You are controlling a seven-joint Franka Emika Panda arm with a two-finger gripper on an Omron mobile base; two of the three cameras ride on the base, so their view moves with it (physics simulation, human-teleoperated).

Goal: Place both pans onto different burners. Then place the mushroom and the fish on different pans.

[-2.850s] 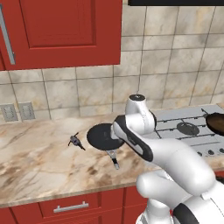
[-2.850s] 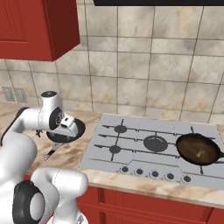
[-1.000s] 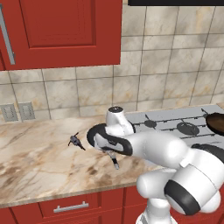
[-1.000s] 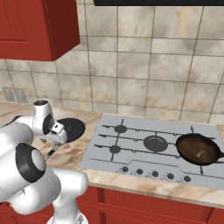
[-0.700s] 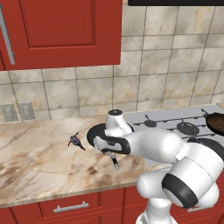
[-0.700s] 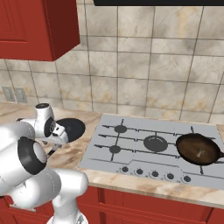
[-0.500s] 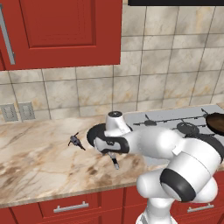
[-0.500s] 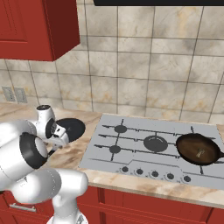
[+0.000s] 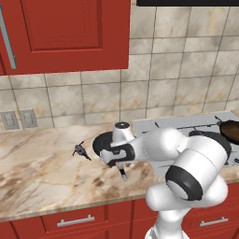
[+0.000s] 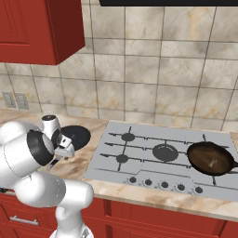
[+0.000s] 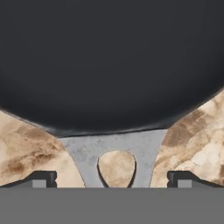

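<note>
The wide black pan (image 9: 99, 143) (image 10: 77, 135) lies flat on the marble counter, left of the cooktop. Its dark bowl (image 11: 109, 61) looms close in the hand view. My gripper (image 11: 113, 181) (image 9: 118, 163) hangs low over the pan's grey handle (image 11: 87, 151), open, with one fingertip (image 11: 43, 179) on each side of the handle. The deeper brown pan (image 10: 211, 158) (image 9: 230, 130) rests on the right burner. A small lump in its bowl may be the mushroom; I cannot tell. The fish (image 9: 80, 151) lies on the counter left of the black pan.
The silver-grey cooktop (image 10: 139, 165) has a large middle burner (image 10: 165, 151) and two small left burners (image 10: 128, 137), all bare, with knobs along its front. Red cabinets hang above the counter on the left, and the tiled wall stands behind.
My hand has sunk a little lower onto the black pan's handle. The jaws have stayed open, and the pans and the fish have not moved.
</note>
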